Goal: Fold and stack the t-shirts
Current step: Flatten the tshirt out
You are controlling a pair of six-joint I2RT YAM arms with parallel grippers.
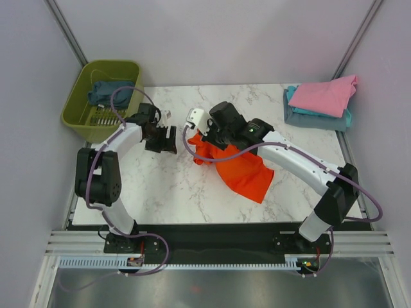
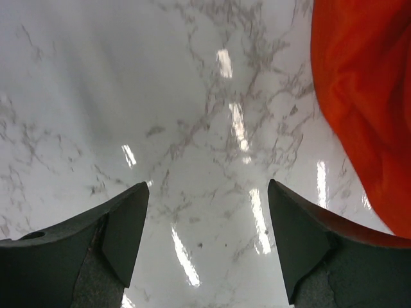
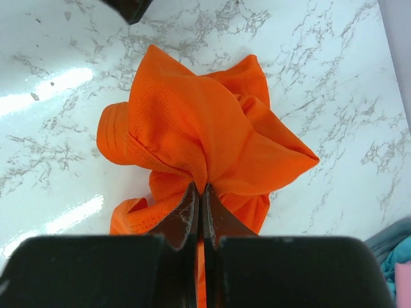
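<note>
My right pincer (image 3: 200,190), pinched tight on the orange-red t-shirt (image 3: 192,122) bunched beneath it, should lift until cloth hangs free.

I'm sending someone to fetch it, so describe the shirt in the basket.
At the far left corner of the table stands an olive-green basket. Crumpled inside lies the dark slate-blue t-shirt, the only one not on the tabletop.

Two dark fingers (image 2: 122,237) spread apart over the marble table (image 2: 128,96); orange-red t-shirt (image 2: 363,96) beside the right one.
</note>
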